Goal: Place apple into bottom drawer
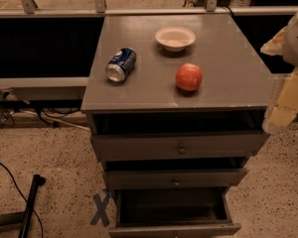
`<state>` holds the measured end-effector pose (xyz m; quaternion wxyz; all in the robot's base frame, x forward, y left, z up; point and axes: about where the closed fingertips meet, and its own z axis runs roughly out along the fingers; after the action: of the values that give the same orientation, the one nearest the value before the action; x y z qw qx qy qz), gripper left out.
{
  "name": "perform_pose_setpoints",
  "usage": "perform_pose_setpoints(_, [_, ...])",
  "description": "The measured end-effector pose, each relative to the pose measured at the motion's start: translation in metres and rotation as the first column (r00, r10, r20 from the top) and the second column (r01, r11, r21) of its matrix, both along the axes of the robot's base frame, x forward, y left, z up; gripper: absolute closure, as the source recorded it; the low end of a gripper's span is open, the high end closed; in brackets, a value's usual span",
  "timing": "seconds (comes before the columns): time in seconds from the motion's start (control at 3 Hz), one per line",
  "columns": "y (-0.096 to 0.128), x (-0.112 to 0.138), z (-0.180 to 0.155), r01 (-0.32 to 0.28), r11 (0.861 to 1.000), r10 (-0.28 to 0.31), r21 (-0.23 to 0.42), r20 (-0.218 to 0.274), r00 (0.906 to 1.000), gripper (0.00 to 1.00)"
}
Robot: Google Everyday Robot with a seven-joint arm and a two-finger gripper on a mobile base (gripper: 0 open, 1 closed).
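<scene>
The red-orange apple (188, 77) sits on the grey cabinet top (223, 58), right of centre and near the front edge. The bottom drawer (175, 229) is pulled out the farthest of the three and shows its dark interior from above. My gripper (286, 100) is at the right edge of the camera view, beside the cabinet's right front corner, to the right of the apple and apart from it. It holds nothing that I can see.
A blue soda can (120, 65) lies on its side on the left of the cabinet top. A white bowl (175, 37) stands at the back. The top drawer (179, 146) and middle drawer (175, 177) are partly pulled out. A dark pole (31, 202) lies on the floor at left.
</scene>
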<state>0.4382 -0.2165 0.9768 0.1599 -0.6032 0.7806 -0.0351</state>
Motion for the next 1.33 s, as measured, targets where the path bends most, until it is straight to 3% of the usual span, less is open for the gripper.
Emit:
perform_pose_setpoints(0.33, [0.0, 0.0, 0.0, 0.0, 1.0, 0.0, 0.0, 0.0, 1.0, 0.0])
perform_pose_setpoints(0.67, [0.0, 0.023, -0.007, -0.013, 0.999, 0.011, 0.034, 0.052, 0.9986, 0.0])
perform_pose_setpoints(1.0, [0.001, 0.07, -0.022, -0.011, 0.994, -0.004, 0.113, 0.132, 0.9913, 0.0])
perform_pose_setpoints(1.33, [0.01, 0.103, -0.026, -0.016, 0.976, -0.025, 0.218, 0.184, 0.9827, 0.0])
